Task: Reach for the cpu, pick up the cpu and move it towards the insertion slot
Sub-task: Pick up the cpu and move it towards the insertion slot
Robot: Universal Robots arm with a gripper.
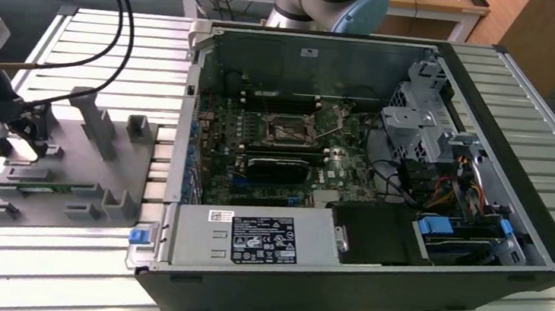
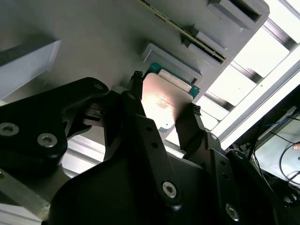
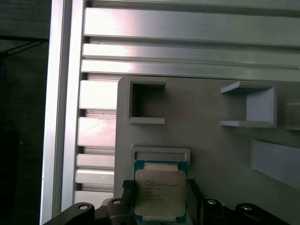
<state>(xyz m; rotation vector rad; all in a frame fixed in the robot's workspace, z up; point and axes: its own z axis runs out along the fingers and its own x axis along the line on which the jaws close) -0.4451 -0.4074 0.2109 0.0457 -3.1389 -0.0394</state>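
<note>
The cpu (image 3: 160, 197) is a flat silver square with a green rim. It lies in a shallow seat on the grey fixture plate (image 3: 211, 154), against a low grey bracket. In both wrist views my gripper (image 3: 159, 185) has one black fingertip pressed to each opposite edge of the cpu (image 2: 161, 101), so my gripper (image 2: 165, 93) is shut on it. The chip still sits level in its seat. In the exterior view my gripper (image 1: 29, 139) hangs low over the plate at the exterior view's left. The insertion slot (image 1: 288, 131) is the dark square socket in the middle of the motherboard, far from the gripper.
The grey fixture plate (image 1: 82, 182) carries upright posts (image 1: 98, 119) and blocks close to the gripper. The open computer case (image 1: 486, 107) has tall walls around the motherboard. A long black card (image 1: 276, 169) lies just beside the socket. Cables (image 1: 116, 25) hang over the slatted table (image 1: 52, 271).
</note>
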